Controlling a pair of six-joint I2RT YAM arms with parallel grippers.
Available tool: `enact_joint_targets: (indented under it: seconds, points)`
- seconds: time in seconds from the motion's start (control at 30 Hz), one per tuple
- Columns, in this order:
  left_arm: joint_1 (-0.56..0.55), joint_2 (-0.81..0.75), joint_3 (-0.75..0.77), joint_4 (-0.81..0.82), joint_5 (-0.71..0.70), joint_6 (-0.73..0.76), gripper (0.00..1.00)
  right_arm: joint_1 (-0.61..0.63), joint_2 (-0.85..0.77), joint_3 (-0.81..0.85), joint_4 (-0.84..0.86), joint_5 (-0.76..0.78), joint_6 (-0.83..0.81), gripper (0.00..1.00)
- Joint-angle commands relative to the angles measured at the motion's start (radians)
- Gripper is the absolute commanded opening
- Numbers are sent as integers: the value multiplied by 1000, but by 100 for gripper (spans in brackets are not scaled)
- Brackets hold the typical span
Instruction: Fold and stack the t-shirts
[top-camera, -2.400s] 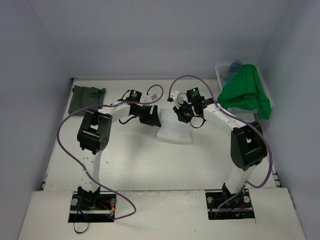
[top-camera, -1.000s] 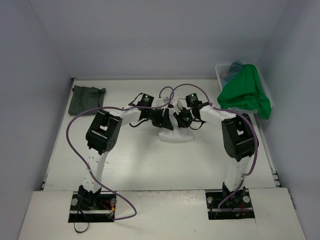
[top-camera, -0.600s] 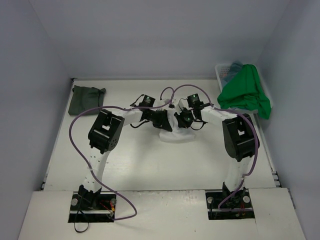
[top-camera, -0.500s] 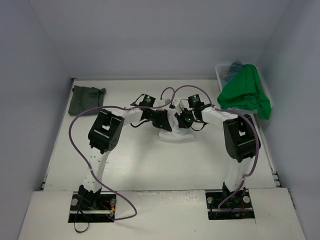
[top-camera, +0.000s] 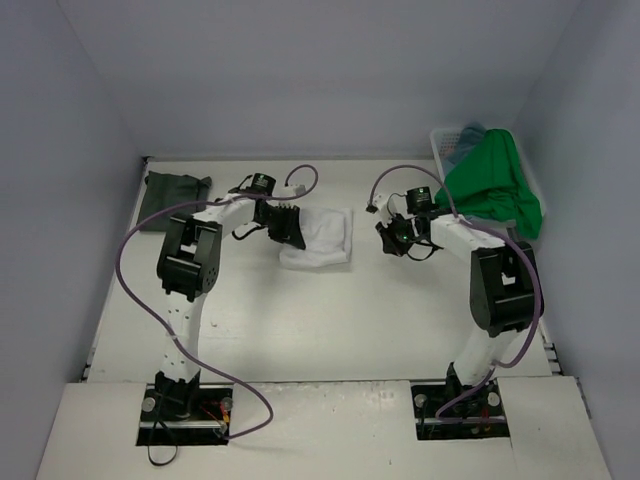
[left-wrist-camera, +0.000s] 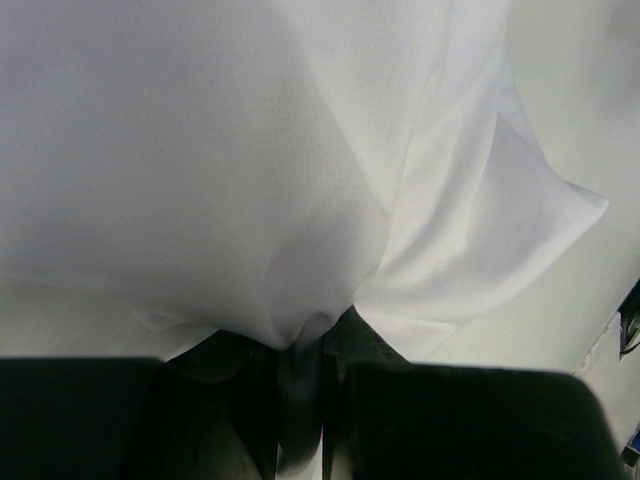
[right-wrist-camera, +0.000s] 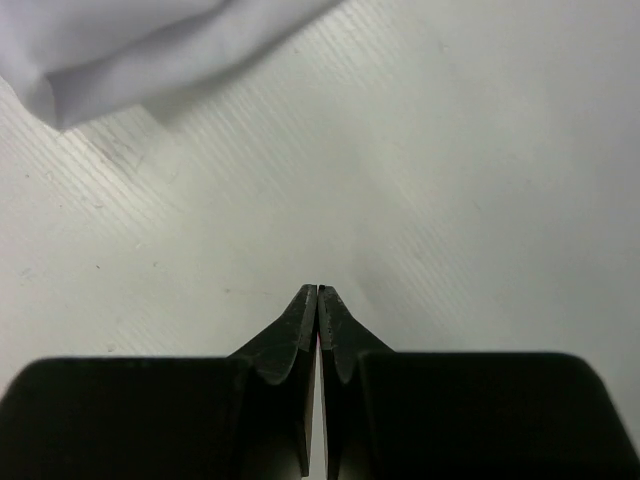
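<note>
Here, the left gripper (top-camera: 286, 226) pinches the left edge of the white t-shirt (top-camera: 325, 238), its jaws clamped narrow on a bunched fold of cloth, as the left wrist view shows. The shirt lies folded on the table (top-camera: 300, 320) between the two arms. The right gripper (top-camera: 393, 238) is near the shirt's right side, over bare table, jaws pressed together and empty. A dark grey-green t-shirt (top-camera: 170, 196) lies folded at far left. A bright green t-shirt (top-camera: 490, 190) drapes over the white basket (top-camera: 443, 148) at far right.

Lying folded and rumpled mid tabletop (top-camera: 300, 310): white shirt (top-camera: 322, 237). Folded flat at far left: grey-green shirt (top-camera: 172, 197). Draped at far right: green shirt (top-camera: 490, 186), teal shirt (top-camera: 472, 132) behind.
</note>
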Motion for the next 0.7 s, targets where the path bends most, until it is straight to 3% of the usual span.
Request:
enact_joint_targets:
  seconds: [0.0,0.33,0.4,0.67]
  points:
    - [0,-76,55,-85,-49,78,0,-31,-81,8,-16,-27,-21,0]
    - [64,-45,278,-353,-141,251,0,-63,-87,2,-16,-47,-28,0]
    - [87,-57,323,-424,-235,338,0,-62,-95,6,-16,-60,-25,0]
    - [144,-71,344,-542,-381,486,0,-63,-141,8,-34,-80,-19,0]
